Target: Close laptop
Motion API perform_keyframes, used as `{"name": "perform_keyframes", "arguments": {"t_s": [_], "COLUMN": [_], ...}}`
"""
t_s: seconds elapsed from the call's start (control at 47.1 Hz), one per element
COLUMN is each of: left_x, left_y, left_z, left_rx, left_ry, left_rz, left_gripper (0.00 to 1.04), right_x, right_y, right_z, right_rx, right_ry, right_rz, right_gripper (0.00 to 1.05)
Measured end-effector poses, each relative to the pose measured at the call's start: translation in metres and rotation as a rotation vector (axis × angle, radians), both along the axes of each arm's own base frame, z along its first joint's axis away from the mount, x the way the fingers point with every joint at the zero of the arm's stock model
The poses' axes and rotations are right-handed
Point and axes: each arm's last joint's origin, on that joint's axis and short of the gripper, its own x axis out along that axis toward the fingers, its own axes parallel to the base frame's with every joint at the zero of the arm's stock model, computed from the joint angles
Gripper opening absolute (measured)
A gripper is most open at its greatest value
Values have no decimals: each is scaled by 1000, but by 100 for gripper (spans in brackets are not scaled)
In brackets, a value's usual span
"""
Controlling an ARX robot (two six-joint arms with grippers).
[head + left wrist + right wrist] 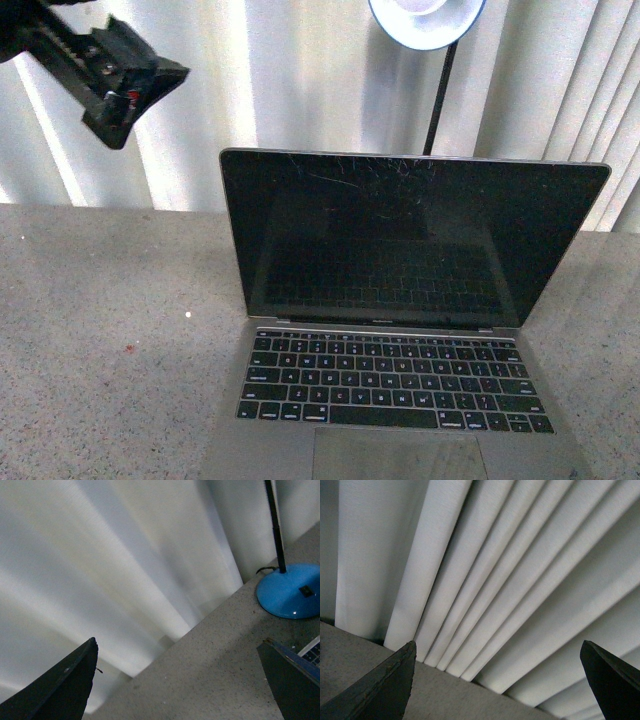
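Fingers (65, 690) on the left end effector (148, 100) are spread wide, hanging up high left of the laptop (400, 330), which sits open on the tabletop (100, 320), front edge cropped. Right end effector (497, 642) is spread too, only seeing curtain (520, 580) and tabletop.

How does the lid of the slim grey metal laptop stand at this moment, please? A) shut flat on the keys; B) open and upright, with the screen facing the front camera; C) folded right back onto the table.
B: the slim grey metal laptop is open, its scratched black screen upright above the black keys.
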Motion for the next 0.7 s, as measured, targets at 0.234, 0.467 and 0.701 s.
{"name": "perform_keyframes", "arguments": {"t_s": [0.234, 0.467, 0.701], "left_x": [51, 75, 88], "left_y": [-31, -47, -56], "left_z": [17, 19, 30], "left_rx": [314, 488, 661], "left_ry": [74, 152, 138], "left_rz": [-108, -132, -168], "left_gripper": [98, 98, 98], "right_x": [42, 56, 67], "right_y": [15, 35, 43], "right_z": [10, -5, -5], "right_rx": [-250, -399, -528], "right_ry": [96, 166, 191], "right_rz": [266, 418, 508], "right_gripper": [97, 93, 51]}}
